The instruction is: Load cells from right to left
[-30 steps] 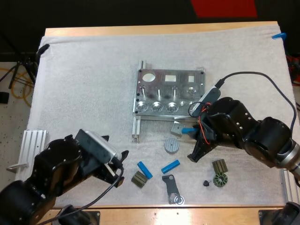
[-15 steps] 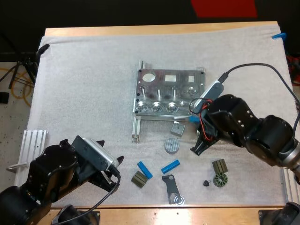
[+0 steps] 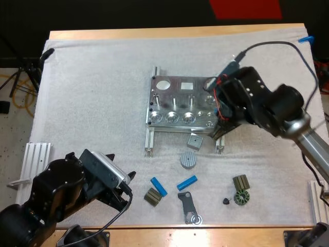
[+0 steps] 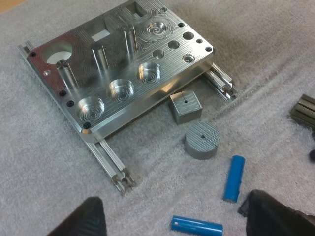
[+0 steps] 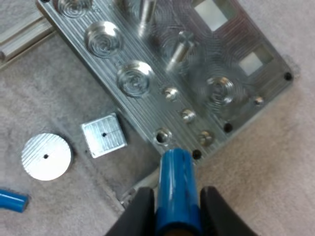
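Well above the fixture [image 5: 206,115] edge, blue cell [image 5: 178,189] in right jaws.

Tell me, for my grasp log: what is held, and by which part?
The right gripper pinches a blue cylinder by one end; left gripper, open, holds nothing.

I hold one blue cell [image 5: 176,172] pinched between my right gripper's [image 5: 174,199] fingers, its tip in the air well above the metal fixture's [image 5: 162,64] edge. A second cell [image 3: 158,186] and a third cell [image 3: 187,182] lie flat on the mat [image 3: 103,103] in front, close but apart.
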Motion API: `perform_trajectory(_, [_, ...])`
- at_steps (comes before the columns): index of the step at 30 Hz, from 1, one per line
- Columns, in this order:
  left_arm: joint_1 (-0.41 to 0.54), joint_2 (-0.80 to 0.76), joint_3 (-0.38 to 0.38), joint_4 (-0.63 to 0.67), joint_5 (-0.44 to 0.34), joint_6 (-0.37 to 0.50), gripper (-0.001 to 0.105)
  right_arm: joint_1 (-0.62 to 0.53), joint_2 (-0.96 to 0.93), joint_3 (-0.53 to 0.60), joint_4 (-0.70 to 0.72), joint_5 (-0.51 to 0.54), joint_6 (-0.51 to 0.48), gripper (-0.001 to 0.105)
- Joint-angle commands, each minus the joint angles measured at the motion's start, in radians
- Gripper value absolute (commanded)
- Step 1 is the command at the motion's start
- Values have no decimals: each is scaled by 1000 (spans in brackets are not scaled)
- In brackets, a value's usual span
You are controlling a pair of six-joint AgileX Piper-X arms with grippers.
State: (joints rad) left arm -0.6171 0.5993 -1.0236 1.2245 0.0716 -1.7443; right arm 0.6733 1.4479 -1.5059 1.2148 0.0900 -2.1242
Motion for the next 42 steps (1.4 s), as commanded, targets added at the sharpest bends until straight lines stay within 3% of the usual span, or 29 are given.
perform_trajectory(1, [-5, -6, -6, -4, -17, -1, 60, -7, 30, -28, 34, -32, -11, 1])
perform_trajectory(8, [-5, -6, -6, -30, -17, -1, 60, -7, 144, -84, 108, -15, -9, 1])
perform_trajectory(17, [-5, -6, -6, -32, -17, -1, 60, -32, 253, -118, 108, 92, -55, 1])
perform_trajectory(25, [-5, -6, -6, -32, -17, -1, 60, -90, 310, -120, 49, 84, -55, 1])
perform_trajectory(42, [-5, -6, -6, -32, -17, -1, 60, -99, 388, -118, -8, 46, -55, 1])
